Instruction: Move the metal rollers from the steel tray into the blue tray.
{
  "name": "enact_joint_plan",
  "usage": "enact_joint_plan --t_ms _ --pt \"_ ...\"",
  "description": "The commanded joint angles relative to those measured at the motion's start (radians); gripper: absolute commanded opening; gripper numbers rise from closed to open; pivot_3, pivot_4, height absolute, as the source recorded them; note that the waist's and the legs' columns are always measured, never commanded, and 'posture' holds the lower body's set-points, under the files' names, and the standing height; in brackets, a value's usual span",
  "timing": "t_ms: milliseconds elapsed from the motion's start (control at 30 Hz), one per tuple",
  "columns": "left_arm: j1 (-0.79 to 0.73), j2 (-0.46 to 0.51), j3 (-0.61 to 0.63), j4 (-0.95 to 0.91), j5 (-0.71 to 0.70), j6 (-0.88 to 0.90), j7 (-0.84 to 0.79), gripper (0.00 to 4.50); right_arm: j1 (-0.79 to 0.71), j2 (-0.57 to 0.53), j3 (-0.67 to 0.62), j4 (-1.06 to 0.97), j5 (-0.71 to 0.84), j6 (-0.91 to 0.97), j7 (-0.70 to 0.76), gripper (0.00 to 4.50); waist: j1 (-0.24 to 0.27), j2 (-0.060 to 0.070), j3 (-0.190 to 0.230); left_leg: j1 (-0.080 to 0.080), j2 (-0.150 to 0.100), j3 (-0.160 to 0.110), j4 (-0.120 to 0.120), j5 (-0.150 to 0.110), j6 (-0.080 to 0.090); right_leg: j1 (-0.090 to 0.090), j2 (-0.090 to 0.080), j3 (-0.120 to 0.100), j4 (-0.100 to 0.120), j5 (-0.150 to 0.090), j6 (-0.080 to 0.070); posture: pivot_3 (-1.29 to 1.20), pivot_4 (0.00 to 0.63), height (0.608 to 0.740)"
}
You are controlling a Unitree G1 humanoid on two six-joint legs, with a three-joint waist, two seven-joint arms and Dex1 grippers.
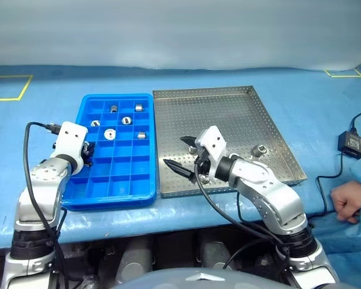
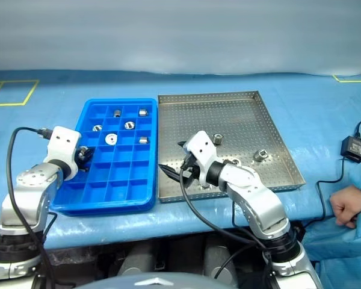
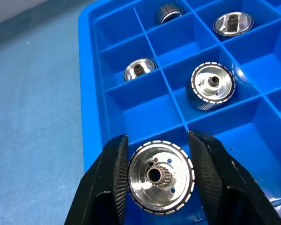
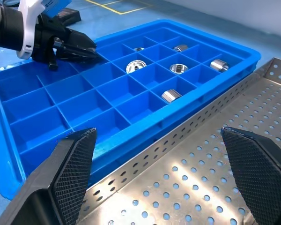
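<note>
Shiny roller (image 3: 160,177) between my left gripper's opening fingers, hole axis facing back along fingers, over blue tray (image 1: 99,191) left-edge cell; right gripper (image 1: 182,154) spread wide over steel tray (image 1: 277,129)

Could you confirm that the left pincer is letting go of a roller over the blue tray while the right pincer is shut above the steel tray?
Not quite: the right pincer is wide open over the steel tray, as the right wrist view shows. The left pincer is letting go of a roller over the blue tray.
</note>
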Motion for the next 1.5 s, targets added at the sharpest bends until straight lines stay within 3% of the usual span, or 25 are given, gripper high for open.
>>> enact_joint_plan --t_ms 33,167,267,367,533,700,833,1200,1500 --pt "-0.015 -0.015 -0.004 -0.005 0.026 -0.067 0.038 2.69 -0.023 0.003 -0.014 -0.041 0.009 0.001 -0.008 4.50 0.000 0.000 0.000 -0.001 0.000 -0.001 0.000 0.000 0.000 0.000 0.000 -0.001 0.000 0.000 -0.001 0.01 0.150 0.740" --pt "-0.014 -0.025 -0.026 -0.033 0.053 -0.082 0.064 4.02 -0.023 0.000 -0.007 -0.051 0.007 0.004 -0.009 4.50 0.000 0.000 0.000 -0.001 0.000 -0.001 0.000 0.001 -0.001 0.001 0.000 -0.001 0.000 0.000 -0.001 -0.01 0.150 0.740" --pt "-0.029 -0.068 -0.025 -0.096 -0.004 -0.132 0.035 4.02 -0.015 -0.015 -0.005 -0.064 -0.004 0.011 -0.018 4.50 0.000 0.000 0.000 -0.002 0.000 -0.002 0.000 0.001 -0.001 0.000 0.000 -0.002 0.000 0.000 -0.001 -0.02 0.150 0.740" --pt "-0.076 -0.123 -0.048 -0.192 -0.164 -0.128 -0.091 4.02 -0.005 -0.053 -0.017 -0.099 -0.028 0.043 -0.040 4.50 0.002 -0.001 0.000 -0.003 -0.001 -0.003 0.000 0.001 -0.001 0.000 -0.002 -0.004 -0.001 0.000 -0.001 -0.04 0.150 0.740" --pt "-0.146 -0.041 -0.234 -0.240 -0.275 -0.127 -0.343 4.02 0.043 -0.119 -0.054 -0.166 -0.034 0.123 -0.074 4.50 -0.010 0.001 -0.001 -0.003 -0.002 -0.003 0.000 0.001 -0.001 0.001 -0.007 -0.005 -0.001 0.000 -0.001 -0.09 0.150 0.740" --pt "-0.255 0.009 -0.435 -0.096 -0.206 -0.178 -0.451 4.02 0.126 -0.171 -0.075 -0.211 -0.055 0.166 -0.107 4.50 -0.027 0.001 -0.001 -0.003 -0.002 -0.002 0.000 0.001 0.000 0.003 -0.001 -0.004 0.000 -0.001 -0.002 -0.16 0.150 0.740" --pt "-0.315 -0.017 -0.539 0.012 -0.197 -0.220 -0.540 4.02 0.171 -0.204 -0.118 -0.254 -0.072 0.223 -0.141 4.50 -0.049 0.001 -0.001 -0.003 -0.002 -0.002 0.000 0.002 0.001 0.003 0.000 -0.003 0.000 -0.001 -0.001 -0.19 0.150 0.740" --pt "-0.399 -0.127 -0.670 0.248 -0.133 -0.312 -0.630 4.02 0.220 -0.226 -0.160 -0.297 -0.070 0.269 -0.166 4.50 -0.096 0.001 -0.001 -0.003 0.000 -0.002 0.000 0.002 0.001 0.002 0.001 -0.002 0.000 -0.002 0.001 -0.28 0.150 0.740" --pt "-0.419 -0.193 -0.702 0.374 -0.050 -0.327 -0.613 4.02 0.242 -0.217 -0.157 -0.318 -0.071 0.264 -0.180 4.50 -0.126 0.001 -0.001 -0.003 0.000 -0.002 0.000 0.002 0.001 0.002 0.001 -0.001 0.000 -0.002 0.002 -0.29 0.150 0.740"
